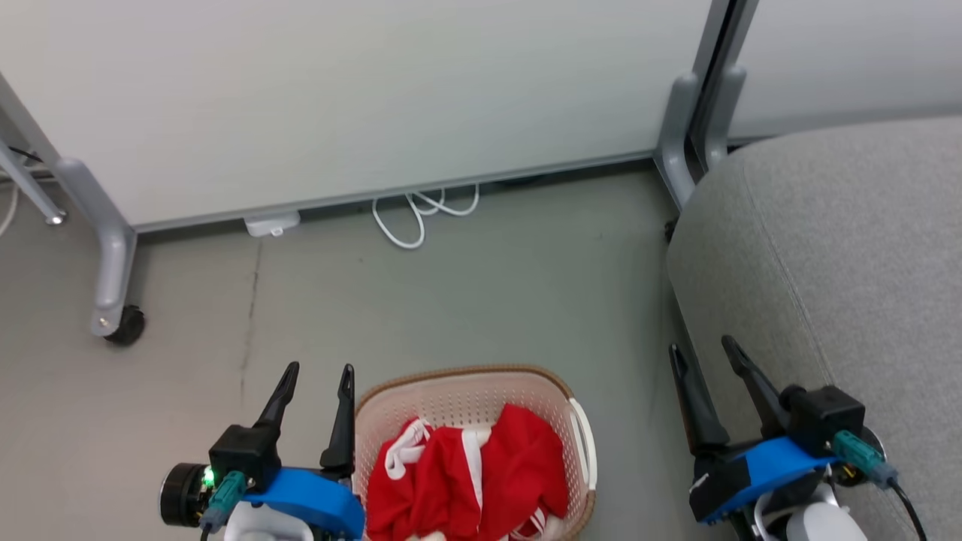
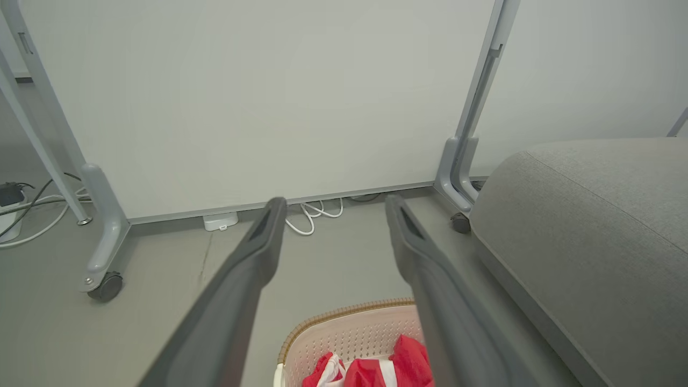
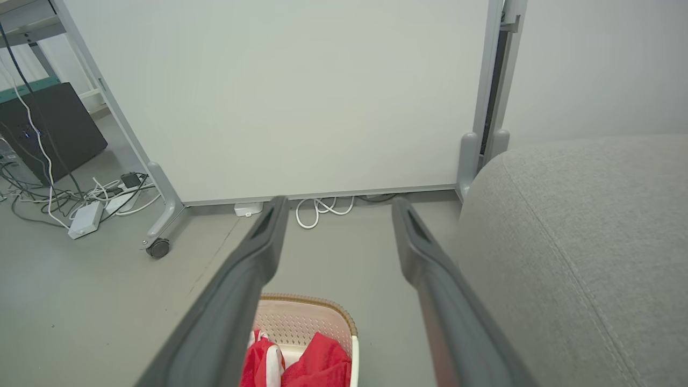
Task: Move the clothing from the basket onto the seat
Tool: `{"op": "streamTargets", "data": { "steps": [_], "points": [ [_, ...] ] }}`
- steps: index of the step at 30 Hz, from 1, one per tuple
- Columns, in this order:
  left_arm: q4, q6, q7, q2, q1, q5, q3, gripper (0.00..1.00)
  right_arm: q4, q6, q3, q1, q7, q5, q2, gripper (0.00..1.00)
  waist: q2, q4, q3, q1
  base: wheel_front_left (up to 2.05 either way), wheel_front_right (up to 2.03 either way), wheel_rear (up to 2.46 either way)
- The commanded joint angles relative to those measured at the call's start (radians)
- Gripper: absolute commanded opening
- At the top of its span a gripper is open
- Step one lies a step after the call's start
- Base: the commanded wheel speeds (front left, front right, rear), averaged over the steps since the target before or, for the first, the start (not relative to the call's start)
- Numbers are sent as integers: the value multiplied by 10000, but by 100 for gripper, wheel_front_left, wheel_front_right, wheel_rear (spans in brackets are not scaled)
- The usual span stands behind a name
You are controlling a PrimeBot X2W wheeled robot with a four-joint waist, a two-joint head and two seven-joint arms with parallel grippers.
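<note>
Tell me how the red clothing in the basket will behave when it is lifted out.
The clothing lies crumpled in soft folds, so it will probably hang limp from a pinch. It looks thin, so likely light. It is heaped in the basket, so lifting one piece may drag another along.

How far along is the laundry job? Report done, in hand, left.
Done: nothing; the visible part of the seat is bare grey fabric. In hand: nothing; the left end effector and right end effector are both open and empty. Left: all the red clothing lies heaped in the basket.
</note>
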Motion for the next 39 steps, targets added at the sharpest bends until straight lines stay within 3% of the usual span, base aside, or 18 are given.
{"op": "streamTargets", "data": {
  "steps": [1,24,39],
  "points": [
    [127,-68,-47,44,-288,38,-14,100,-99,4,65,-252,-20,12,-51,100,0,-277,529,0,0,0,0],
    [3857,-51,-41,673,-3662,-296,-1038,100,-311,4,1335,-3015,-783,684,-40,100,0,-2378,5256,0,0,0,0],
    [6109,24,91,1458,-5462,-440,-1136,100,-700,4,2141,-3939,-998,1442,-32,100,0,-3587,7178,0,0,0,0]
  ]
}}
